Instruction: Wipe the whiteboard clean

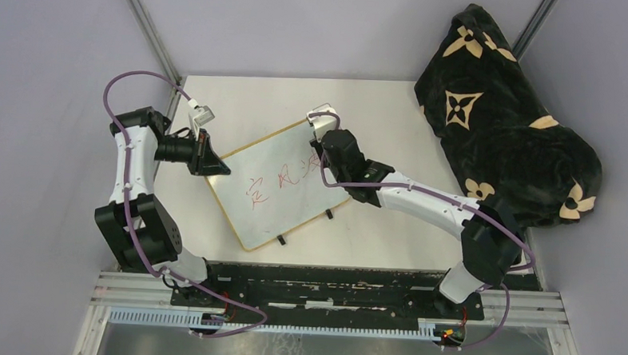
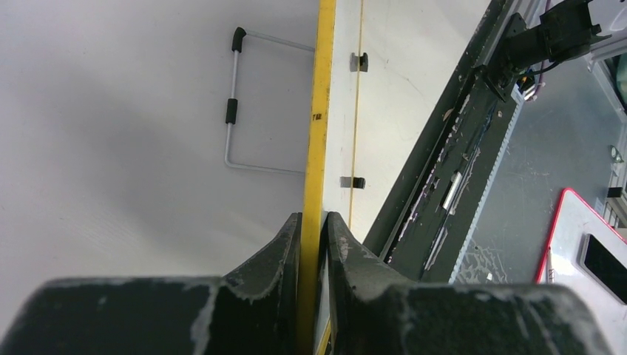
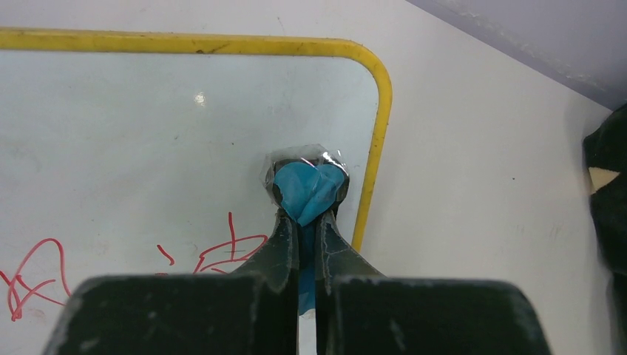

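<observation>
The whiteboard [image 1: 282, 194] lies at an angle in the middle of the table, with a yellow frame and red handwriting [image 1: 272, 185] on it. My left gripper [image 1: 214, 167] is shut on the board's left edge; in the left wrist view its jaws [image 2: 314, 220] pinch the yellow frame [image 2: 319, 111]. My right gripper [image 1: 328, 160] is over the board's far right part, shut on a blue wad of cloth [image 3: 310, 191]. The cloth touches the board [image 3: 148, 133] just inside its rounded corner. Red strokes [image 3: 222, 251] lie close to the left of the right gripper [image 3: 304, 219].
A black blanket with beige flower marks [image 1: 505, 130] is heaped at the table's right back. The black base rail [image 1: 330, 278] runs along the near edge. A grey wire bracket [image 2: 232, 111] shows left of the frame, and small black feet [image 2: 358, 61] to its right.
</observation>
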{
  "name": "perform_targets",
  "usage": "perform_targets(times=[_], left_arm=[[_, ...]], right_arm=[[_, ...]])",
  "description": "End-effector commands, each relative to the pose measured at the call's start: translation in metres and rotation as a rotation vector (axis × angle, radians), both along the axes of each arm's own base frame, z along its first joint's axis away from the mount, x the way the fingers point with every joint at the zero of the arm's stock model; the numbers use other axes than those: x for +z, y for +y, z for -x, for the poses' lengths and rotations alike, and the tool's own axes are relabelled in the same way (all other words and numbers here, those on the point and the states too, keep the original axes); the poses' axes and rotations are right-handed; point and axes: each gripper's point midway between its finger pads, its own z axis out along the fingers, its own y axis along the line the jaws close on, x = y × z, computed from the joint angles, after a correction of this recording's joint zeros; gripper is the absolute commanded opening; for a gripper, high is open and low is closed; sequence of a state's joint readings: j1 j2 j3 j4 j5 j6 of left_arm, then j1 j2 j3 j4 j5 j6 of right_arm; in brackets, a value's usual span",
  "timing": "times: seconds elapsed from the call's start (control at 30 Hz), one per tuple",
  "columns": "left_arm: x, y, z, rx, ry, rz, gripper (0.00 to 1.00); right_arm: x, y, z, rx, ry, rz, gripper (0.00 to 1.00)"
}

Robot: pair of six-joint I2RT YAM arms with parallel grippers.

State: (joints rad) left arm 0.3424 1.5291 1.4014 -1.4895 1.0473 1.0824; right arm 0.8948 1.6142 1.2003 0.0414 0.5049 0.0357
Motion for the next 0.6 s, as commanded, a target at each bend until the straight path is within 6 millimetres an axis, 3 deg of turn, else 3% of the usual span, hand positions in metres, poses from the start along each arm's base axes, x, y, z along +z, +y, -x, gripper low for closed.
perform_targets(times=[0.0, 0.57], left_arm=[[-0.012, 0.009, -0.005, -0.045, -0.053, -0.079, 0.03], [-0.012, 0.010, -0.005, -0.048, -0.061, -0.086, 0.03]], right_arm=[[0.011, 0.014, -0.005, 0.034, -0.017, -0.049, 0.01], [-0.007, 0.057, 0.036, 0.157, 0.000, -0.118, 0.01]])
